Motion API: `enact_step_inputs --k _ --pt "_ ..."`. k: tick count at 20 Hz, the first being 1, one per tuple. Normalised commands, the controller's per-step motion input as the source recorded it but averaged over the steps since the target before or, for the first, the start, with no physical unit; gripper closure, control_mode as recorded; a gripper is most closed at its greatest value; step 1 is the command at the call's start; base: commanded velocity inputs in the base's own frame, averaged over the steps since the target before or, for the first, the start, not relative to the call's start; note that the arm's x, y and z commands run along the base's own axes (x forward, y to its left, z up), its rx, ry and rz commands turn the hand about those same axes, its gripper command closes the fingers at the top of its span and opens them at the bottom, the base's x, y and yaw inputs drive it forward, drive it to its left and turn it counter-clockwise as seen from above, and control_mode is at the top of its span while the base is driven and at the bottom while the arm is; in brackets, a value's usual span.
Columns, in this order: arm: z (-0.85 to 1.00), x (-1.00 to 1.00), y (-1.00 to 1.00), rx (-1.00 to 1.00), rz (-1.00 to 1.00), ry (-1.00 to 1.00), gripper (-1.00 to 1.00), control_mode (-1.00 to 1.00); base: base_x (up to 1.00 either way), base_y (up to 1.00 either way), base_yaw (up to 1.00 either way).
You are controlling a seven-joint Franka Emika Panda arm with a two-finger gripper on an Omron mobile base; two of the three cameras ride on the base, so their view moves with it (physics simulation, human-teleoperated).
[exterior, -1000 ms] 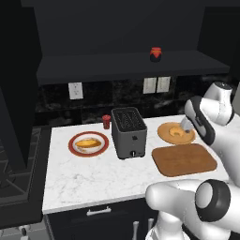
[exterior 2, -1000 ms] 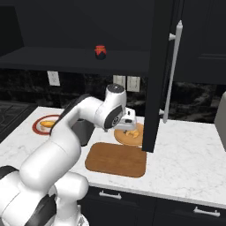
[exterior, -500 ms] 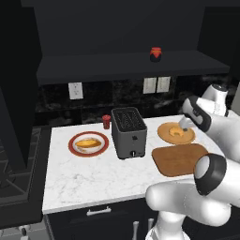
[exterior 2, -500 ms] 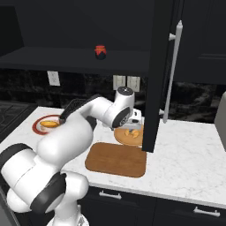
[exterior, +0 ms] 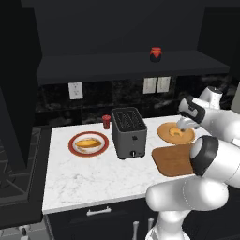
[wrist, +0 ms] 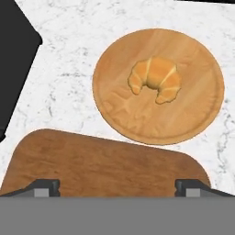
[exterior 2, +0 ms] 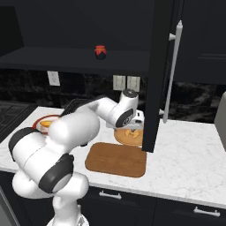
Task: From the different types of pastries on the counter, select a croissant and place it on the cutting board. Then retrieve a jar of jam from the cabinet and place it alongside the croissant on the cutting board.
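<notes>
The table point(exterior: 89, 173) carries the board point(wrist: 101, 165) near the front edge, bare, with the round plate point(wrist: 202, 110) just behind it, their edges almost touching. The croissant point(wrist: 155, 79) lies on the plate, a little off its middle, horns pointing toward the board. The gripper point(exterior: 186, 123) hangs above the plate with its jaws spread wide and empty. A good pick would likely mean centring over the croissant's thick middle, turning the jaws across its short width, then descending straight and closing gently so the plate is not nudged.
</notes>
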Motion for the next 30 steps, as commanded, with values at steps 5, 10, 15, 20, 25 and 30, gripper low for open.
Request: enact_step_inputs --k 5,10,15,20,25,30 --pt "-0.31 0.32 -0.18 0.0 0.08 0.0 -1.0 -1.0 0.0 0.0 0.0" --pt "-0.24 0.44 -0.23 0.03 0.09 0.0 -1.0 -1.0 0.0 0.0 0.0" --pt "-0.25 0.44 -0.12 0.02 0.07 0.0 -1.0 -1.0 0.0 0.0 0.0" --pt "-0.17 0.49 -0.03 0.01 0.02 0.02 -1.0 -1.0 0.0 0.0 0.0" --pt "-0.26 0.45 -0.02 0.0 0.02 0.05 -1.0 -1.0 0.0 0.0 0.0" --pt "-0.29 0.38 -0.15 0.01 0.05 0.02 -1.0 -1.0 0.0 0.0 0.0"
